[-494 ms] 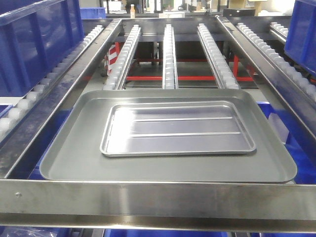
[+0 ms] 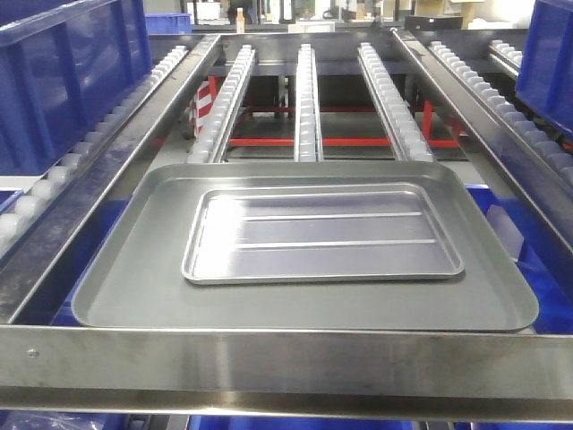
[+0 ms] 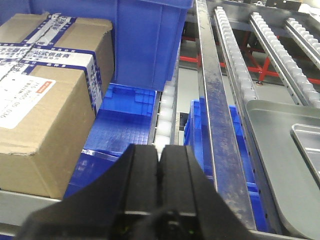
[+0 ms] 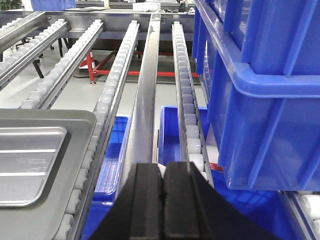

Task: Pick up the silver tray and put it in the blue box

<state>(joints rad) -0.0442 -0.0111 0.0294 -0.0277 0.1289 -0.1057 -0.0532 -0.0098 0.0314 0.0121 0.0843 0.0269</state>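
At centre of the roller rack [image 2: 306,98]: silver tray [image 2: 322,235] lies flat inside the larger grey tray [image 2: 125,278], untouched. To grasp: open the fingers, pinch only the raised rim, and lift level so the grey tray stays put. Left gripper [image 3: 159,150] sits low off its 9 o'clock side and right gripper [image 4: 163,170] off 3 o'clock, both pressed closed and empty. Blue box [image 4: 260,85] at the right gripper's 2 o'clock.

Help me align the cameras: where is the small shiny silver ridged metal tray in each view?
Front view: the small shiny silver ridged tray sits centre frame, inside the larger dull grey tray.
Left wrist view: only its corner shows, at the right edge.
Right wrist view: lower left, cut by the frame.
Shared landmark: the grey tray beneath it.
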